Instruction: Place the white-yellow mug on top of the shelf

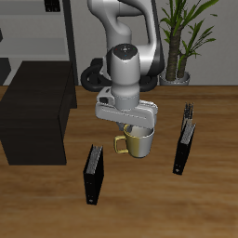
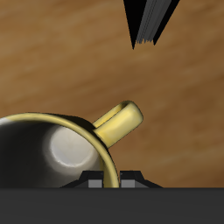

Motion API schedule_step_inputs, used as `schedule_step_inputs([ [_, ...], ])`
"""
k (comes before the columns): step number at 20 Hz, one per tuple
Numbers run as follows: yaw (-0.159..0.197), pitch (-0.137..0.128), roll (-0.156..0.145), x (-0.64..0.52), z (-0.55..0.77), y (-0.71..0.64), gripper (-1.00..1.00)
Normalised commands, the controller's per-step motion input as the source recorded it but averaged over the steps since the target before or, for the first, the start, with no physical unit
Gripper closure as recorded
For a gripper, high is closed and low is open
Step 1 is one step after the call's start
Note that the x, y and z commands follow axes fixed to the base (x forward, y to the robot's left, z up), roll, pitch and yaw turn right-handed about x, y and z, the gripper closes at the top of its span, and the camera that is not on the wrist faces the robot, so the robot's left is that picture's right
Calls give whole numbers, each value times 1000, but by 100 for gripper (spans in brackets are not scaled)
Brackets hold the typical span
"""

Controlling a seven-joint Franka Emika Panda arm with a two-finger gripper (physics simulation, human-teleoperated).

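The white-yellow mug (image 1: 140,142) is in the middle of the wooden table, its yellow-gold handle (image 1: 121,145) pointing toward the shelf side. My gripper (image 1: 138,130) comes straight down onto its rim. In the wrist view the yellow rim (image 2: 103,149) runs right between the close-set fingers of my gripper (image 2: 112,181), with the handle (image 2: 121,121) sticking out beyond, so the jaws are shut on the mug's wall. I cannot tell whether the mug rests on the table or hangs just above it. The shelf (image 1: 37,110), a low black cabinet with a flat bare top, stands beside the mug at the table's side.
One upright black book-like box (image 1: 95,174) stands near the front edge, between mug and shelf. Another (image 1: 186,142) stands on the mug's other side and shows in the wrist view (image 2: 150,19). A thin-framed grey rack (image 1: 37,28) and a potted plant (image 1: 186,37) are at the back.
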Motion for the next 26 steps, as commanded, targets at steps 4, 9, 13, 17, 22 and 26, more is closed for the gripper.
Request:
schedule_step_inputs([
  [4,-5,-18,13,5,249,10,100],
  [9,39,-26,20,-108,323,-3,100],
  [13,28,-10,15,-134,495,-100,100],
  [17,9,-13,19,-108,554,-147,100],
  [22,22,-8,-11,-106,658,-248,100],
  [26,7,26,13,-69,521,-236,100],
])
